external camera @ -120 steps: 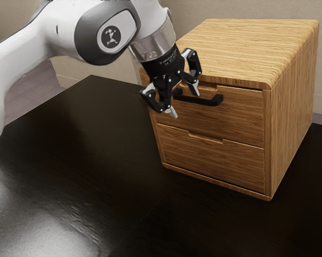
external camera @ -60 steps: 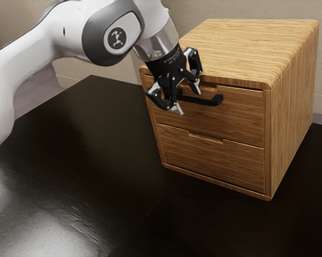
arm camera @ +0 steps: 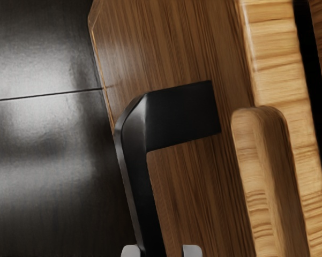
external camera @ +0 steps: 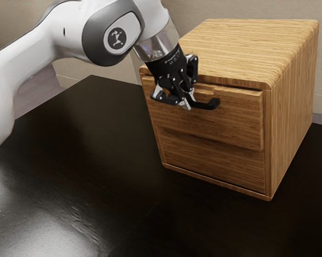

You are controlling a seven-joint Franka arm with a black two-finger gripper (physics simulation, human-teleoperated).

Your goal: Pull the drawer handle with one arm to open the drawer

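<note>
A wooden two-drawer cabinet (external camera: 289, 96) stands on the dark table. The top drawer (external camera: 230, 120) carries a black bar handle (external camera: 204, 104) and stands a little way out of the cabinet, its front casting a shadow on the lower drawer (external camera: 214, 158). My black gripper (external camera: 178, 99) is shut on the handle's end nearest the exterior view's left. In the wrist view the handle (arm camera: 144, 160) runs down the drawer front (arm camera: 193, 64) between my two fingertips (arm camera: 129, 250).
The black table (external camera: 85, 176) spreads wide in front of the cabinet and toward the exterior view's left. My white arm comes in from the upper left above it. A beige wall lies behind the cabinet.
My fingers have closed from open onto the handle. The top drawer, flush with the cabinet before, has come a little way out toward the exterior view's left.
</note>
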